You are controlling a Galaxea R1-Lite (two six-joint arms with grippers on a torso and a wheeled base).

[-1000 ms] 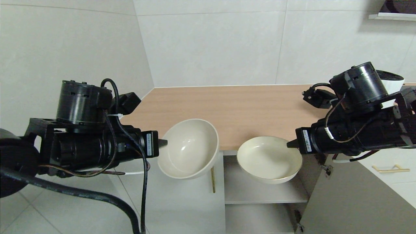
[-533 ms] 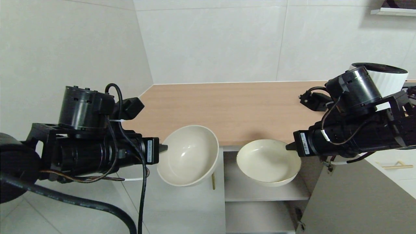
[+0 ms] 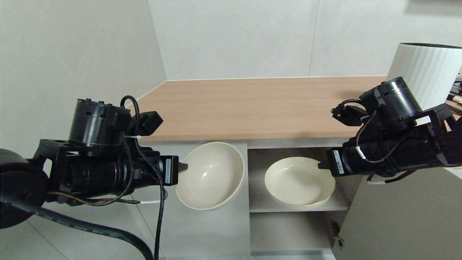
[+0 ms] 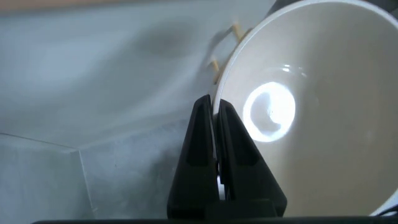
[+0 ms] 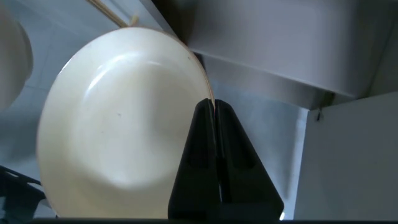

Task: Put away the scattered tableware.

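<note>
Below the tabletop point(image 3: 252, 108), by the open shelf point(image 3: 260, 206), hang a deep bowl point(image 3: 211, 176) and a shallower plate point(image 3: 299, 181). The left tool point(image 3: 182, 167) is clamped on the bowl's rim, the right tool point(image 3: 320, 165) on the plate's. Both look like glazed ceramic: stiff, slick, breakable and fairly heavy. A rim pinch would probably let them swing, so set them down gently.

Bright even light, glare inside bowl point(image 4: 323, 68)

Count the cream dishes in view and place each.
2. The deep bowl hangs from the left gripper, before the shut cabinet door; the shallow bowl hangs from the right gripper, before the open shelf.
</note>
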